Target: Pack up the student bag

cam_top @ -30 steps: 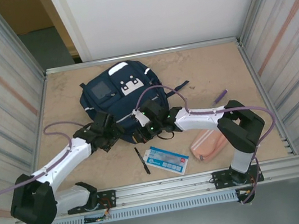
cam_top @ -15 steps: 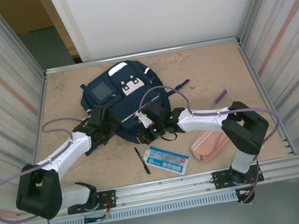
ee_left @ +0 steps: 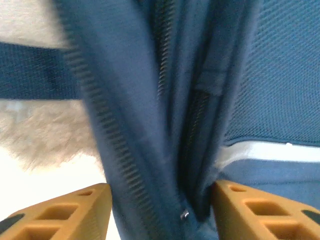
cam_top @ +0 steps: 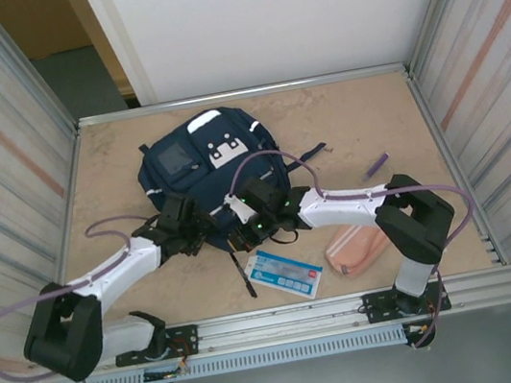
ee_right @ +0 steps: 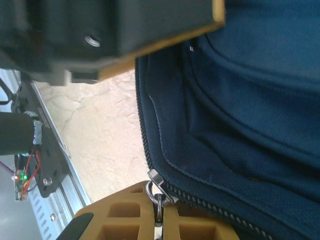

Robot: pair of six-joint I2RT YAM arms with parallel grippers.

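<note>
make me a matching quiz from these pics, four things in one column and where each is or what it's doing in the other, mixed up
Things:
1. right hand
2. black pen
3. pink pouch
4. student bag

Places or states:
A. lying just on the left arm side of the blue-and-white card
B. middle of the table, toward its far edge
C. shut on a zipper pull
D. lying by the right arm's elbow

Pairs: 1-C, 2-A, 3-D, 4-B
</note>
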